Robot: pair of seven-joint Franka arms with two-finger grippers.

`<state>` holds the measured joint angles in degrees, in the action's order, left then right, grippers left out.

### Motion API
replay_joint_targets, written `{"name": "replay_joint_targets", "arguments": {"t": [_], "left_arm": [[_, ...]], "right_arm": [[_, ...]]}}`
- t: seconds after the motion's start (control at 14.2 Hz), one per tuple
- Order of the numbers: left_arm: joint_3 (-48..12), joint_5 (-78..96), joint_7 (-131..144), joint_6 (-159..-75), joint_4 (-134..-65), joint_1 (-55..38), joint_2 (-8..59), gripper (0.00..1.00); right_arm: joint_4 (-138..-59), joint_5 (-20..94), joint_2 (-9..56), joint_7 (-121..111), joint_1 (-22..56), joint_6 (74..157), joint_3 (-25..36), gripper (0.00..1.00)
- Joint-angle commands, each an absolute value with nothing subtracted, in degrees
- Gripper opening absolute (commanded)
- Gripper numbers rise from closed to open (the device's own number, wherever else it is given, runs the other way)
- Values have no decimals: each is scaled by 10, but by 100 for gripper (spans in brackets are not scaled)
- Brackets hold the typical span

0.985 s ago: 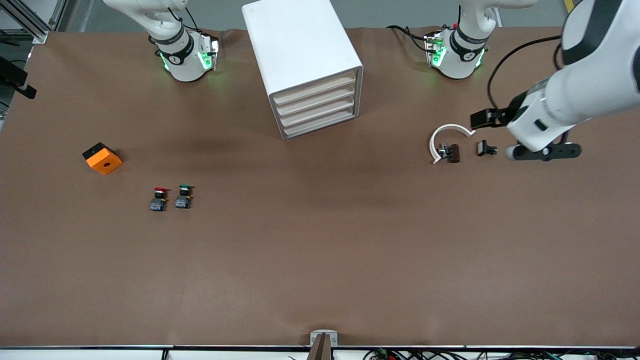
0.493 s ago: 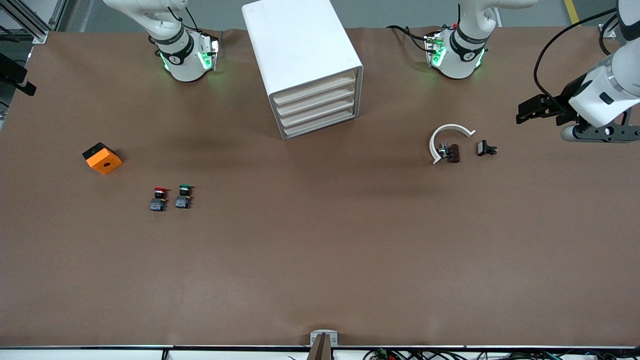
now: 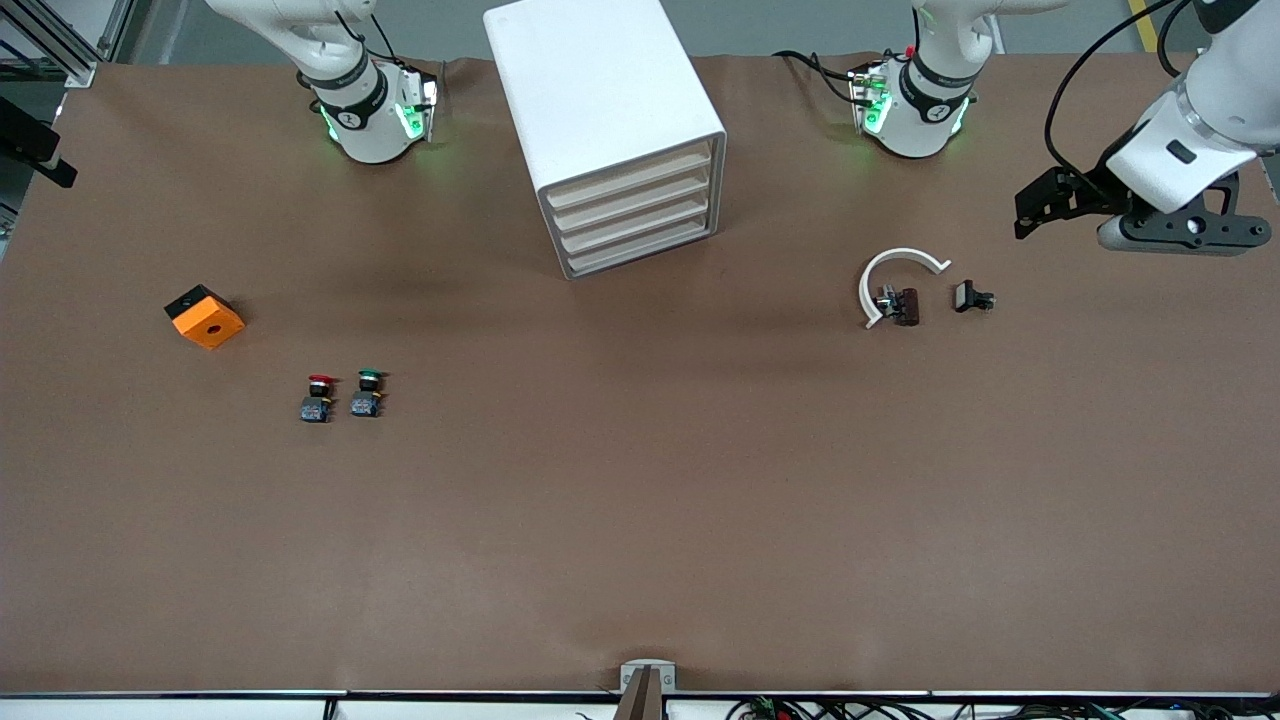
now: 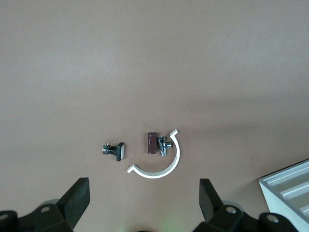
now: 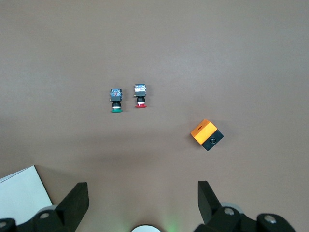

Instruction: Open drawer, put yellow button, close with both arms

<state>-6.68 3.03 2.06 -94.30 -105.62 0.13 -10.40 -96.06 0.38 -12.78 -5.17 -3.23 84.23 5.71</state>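
All four drawers of the white cabinet (image 3: 610, 130) sit flush, and that includes the top drawer (image 3: 628, 178), shut tight. No yellow button shows anywhere on the tabletop (image 3: 640, 520): only a red-capped button (image 3: 317, 398) and a green-capped button (image 3: 366, 394) stand side by side toward the right arm's end, with an orange block (image 3: 205, 316) near them. So my read is that the button already lies inside the closed drawer and the job looks essentially finished, though the inside is hidden and I can't confirm it.

The left end effector (image 3: 1045, 200) hangs over the tabletop at the left arm's end, jaws spread wide and empty, a white curved piece (image 3: 893, 272) and a small black part (image 3: 972, 297) lying nearby. The right end effector (image 5: 140, 203) shows in its own wrist view and partly at the front view's left edge, jaws wide apart, nothing held, high over the two buttons. Neither touches the cabinet.
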Motion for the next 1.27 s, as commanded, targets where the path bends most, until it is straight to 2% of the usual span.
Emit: {"name": "replay_joint_targets", "arguments": {"t": [0.0,1.2], "left_arm": [[-76,19,24,-920,-1018,13,-105,100],[-74,20,34,-863,-957,15,-83,100]], "right_arm": [[-984,4,-150,-45,-35,855,51,100],[-974,3,-144,-51,-33,851,52,100]]}}
